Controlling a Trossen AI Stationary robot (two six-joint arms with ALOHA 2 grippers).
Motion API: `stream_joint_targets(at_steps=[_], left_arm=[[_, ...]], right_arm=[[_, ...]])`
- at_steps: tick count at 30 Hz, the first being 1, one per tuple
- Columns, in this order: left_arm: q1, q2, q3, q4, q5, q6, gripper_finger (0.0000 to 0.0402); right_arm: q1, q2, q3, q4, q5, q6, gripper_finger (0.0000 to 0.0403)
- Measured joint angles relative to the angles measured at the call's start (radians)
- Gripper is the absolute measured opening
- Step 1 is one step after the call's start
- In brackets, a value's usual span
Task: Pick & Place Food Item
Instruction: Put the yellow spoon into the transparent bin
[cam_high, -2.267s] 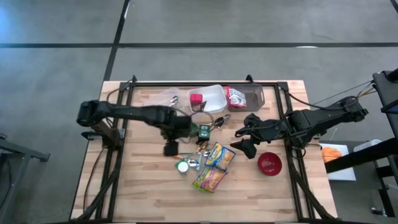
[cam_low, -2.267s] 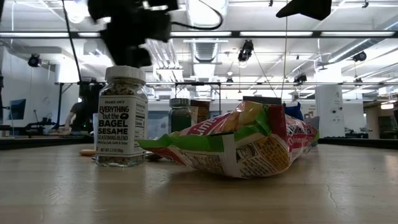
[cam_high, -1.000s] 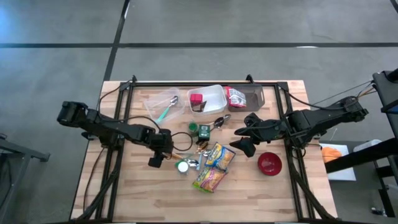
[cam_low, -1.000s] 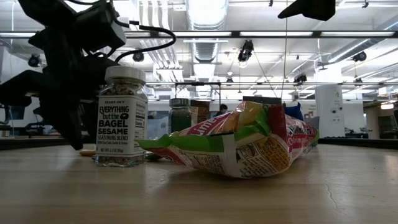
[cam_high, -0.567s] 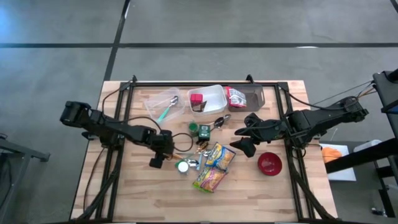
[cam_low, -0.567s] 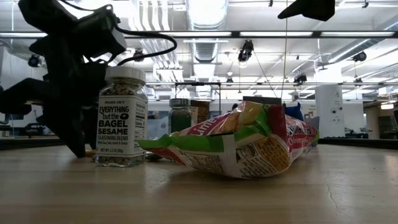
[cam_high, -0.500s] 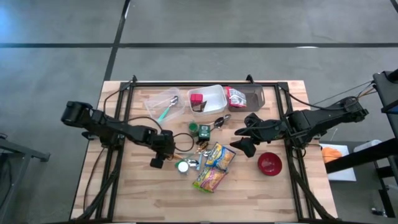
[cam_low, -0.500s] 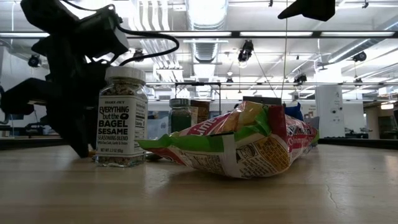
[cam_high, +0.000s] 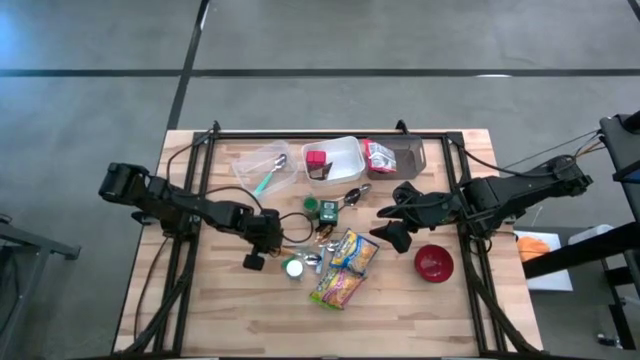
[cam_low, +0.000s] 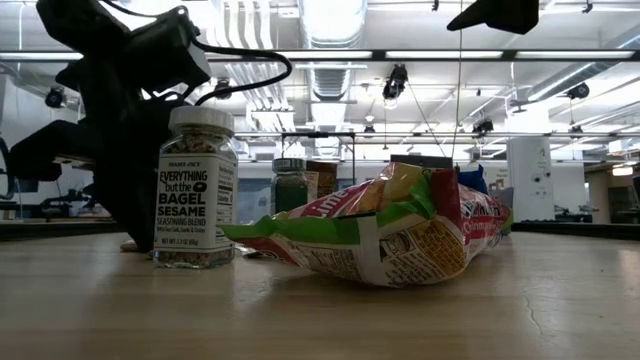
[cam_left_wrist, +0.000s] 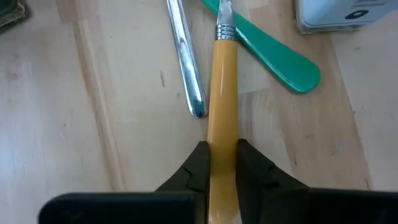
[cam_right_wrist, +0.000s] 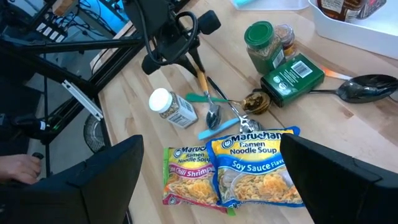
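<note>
The left gripper (cam_left_wrist: 222, 163) pinches a yellow-handled utensil (cam_left_wrist: 224, 112) lying on the table (cam_left_wrist: 74, 124). The right gripper (cam_high: 392, 234) hovers with fingers spread wide, empty.

You see a grey concrete floor (cam_high: 420, 40) crossed by dark lines at twelve o'clock, and long ceiling lights (cam_low: 330, 55) over a white pillar (cam_low: 528, 180) in the low view.

Both arms are matte black, built of slim tubular links joined by bulkier rounded joint housings. The left arm (cam_high: 190, 208) carries a loose black cable that loops in a ring near its wrist. The right arm (cam_high: 500, 192) has thin cables trailing off toward three o'clock. Each ends in two flat, dark, blocky fingers (cam_left_wrist: 198, 168) with squared tips.
</note>
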Motion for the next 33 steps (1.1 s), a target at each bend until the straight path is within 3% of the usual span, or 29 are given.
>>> stream_joint_targets(at_steps=[4,17,25,28,33], left_arm=[[-0.001,-0.014,0.022,-0.015,0.06,0.0,0.0001],[-0.001,-0.044,0.061,-0.17,0.052,0.0,0.0003],[-0.007,-0.058,0.065,-0.166,0.028,-0.102,0.0001],[-0.02,-0.072,0.069,-0.168,0.036,-0.102,0.0022],[-0.052,-0.093,0.09,-0.144,0.03,-0.092,0.0097]], right_arm=[[0.0,0.0,0.0,0.0,0.0,-0.001,0.0375],[0.0,0.0,0.0,-0.003,-0.001,-0.02,0.0375],[0.0,0.0,0.0,-0.002,-0.002,-0.016,0.0375],[0.0,0.0,0.0,-0.002,-0.009,-0.011,0.0375],[0.0,0.0,0.0,-0.002,-0.026,0.0,0.0375]])
